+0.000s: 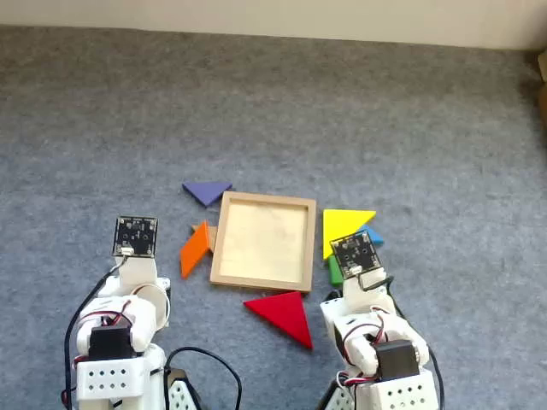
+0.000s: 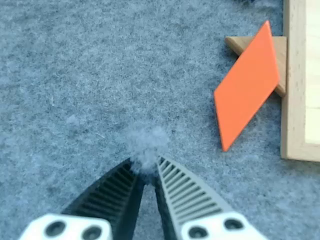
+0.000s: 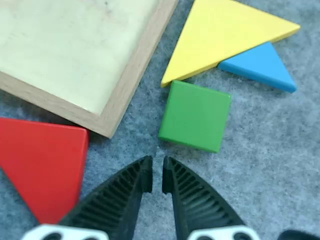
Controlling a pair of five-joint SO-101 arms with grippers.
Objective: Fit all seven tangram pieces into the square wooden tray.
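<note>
Your grey surface (image 1: pixel 385 111) has the tray (image 1: pixel 267 199) sitting about in the middle, with the pieces lying around it on the surface.

Your left gripper (image 2: pixel 146 172) hangs over bare surface at the near left, left of the tray. Its fingers are pressed pretty much together and hold nothing. Your right gripper (image 3: pixel 153 175) is at the near right, just on the near side of the green square. Its fingers are drawn in with only a sliver between them, and they hold nothing either.

- The red triangle (image 1: pixel 286 313) lies just off the tray's near right corner.
- The yellow triangle (image 1: pixel 342 225) is just right of the tray.
- The orange parallelogram (image 1: pixel 195 248) is by the tray's left edge, lying partly over a plain wood triangle (image 2: pixel 239 44) that touches the rim.
- The purple triangle (image 1: pixel 206 191) is at the far left corner.
- The green square (image 3: pixel 195 115) sits right at the yellow one's near corner.
- The blue triangle (image 3: pixel 260 66) is tucked against the yellow one's right edge.
</note>
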